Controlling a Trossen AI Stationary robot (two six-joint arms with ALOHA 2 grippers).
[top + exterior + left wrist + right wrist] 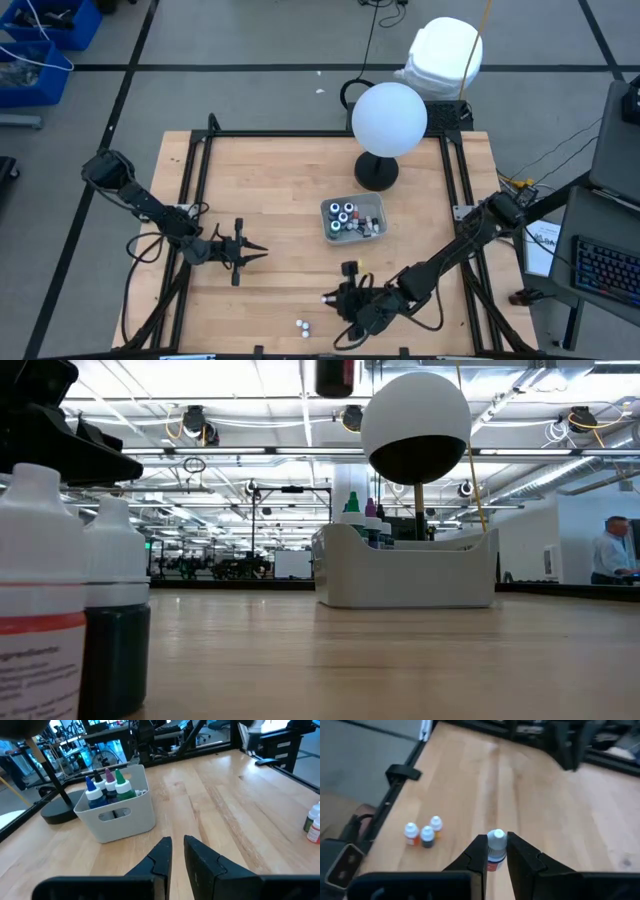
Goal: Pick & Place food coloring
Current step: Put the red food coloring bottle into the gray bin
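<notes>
Right gripper [496, 854] jaws pinch a small white-capped food coloring bottle [496, 846] above the woodgrain desk [545, 805]. Left gripper [177, 851] jaws narrow, empty. Rounded grey bin [122, 815] holds bottles.

1. A robotics lab or workshop hall: around the wooden table [290, 200] runs grey floor marked with dark tape lines.
2. Behind the table, open ceiling beams [250, 452] with strip lights.
3. Right of the table, a keyboard [605, 268]; left, blue bins [40, 45].

Straight down over the whole bench [290, 190] from high; level across it from the near edge, close behind two bottles [70, 600]; wrist views forward, sharing bottles
</notes>
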